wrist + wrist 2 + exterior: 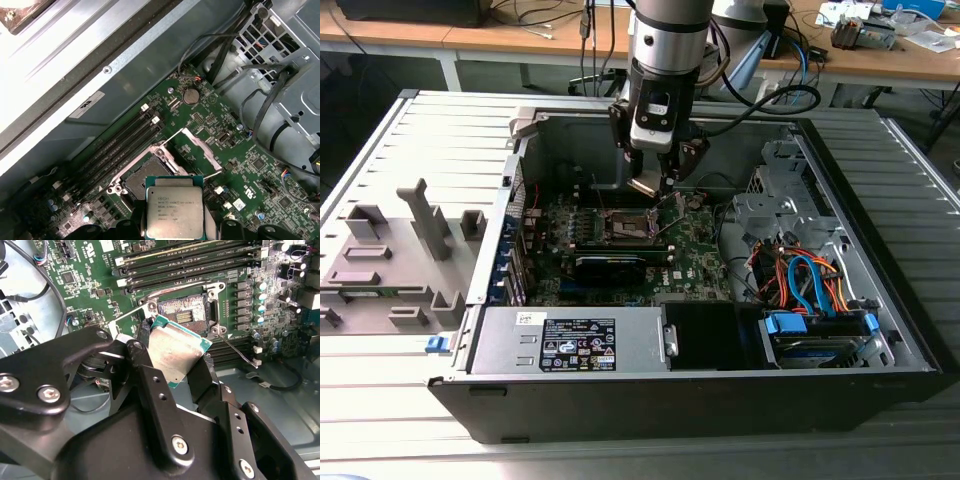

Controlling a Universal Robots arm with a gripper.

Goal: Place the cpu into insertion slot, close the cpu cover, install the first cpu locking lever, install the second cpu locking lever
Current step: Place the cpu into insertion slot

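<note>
- The gripper sits nearest the lens in the second wrist view. Its black fingers are drawn in against opposite edges of the cpu, which they hold clamped between them.
- The cpu hangs tilted above the insertion slot and apart from it, with its metal top towards the camera. The slot's contact field lies bare.
- The cpu cover stands swung up beside the slot, on the green motherboard. A thin wire locking lever juts out just beside the slot's rim.
- Risk: the chip is not level, so I judge that one corner could meet the contact field first and bend the contacts.
- Risk: the hold is only on the edges, and a slight slip could drop the chip askew onto the socket.
- Risk: the wire lever is near enough to catch a finger (or the chip's edge).
- Writing: dark print runs in several lines across the cpu's top. A white sticker sits on the case wall, and a printed label on the power supply. I leave all of it unread.
</note>
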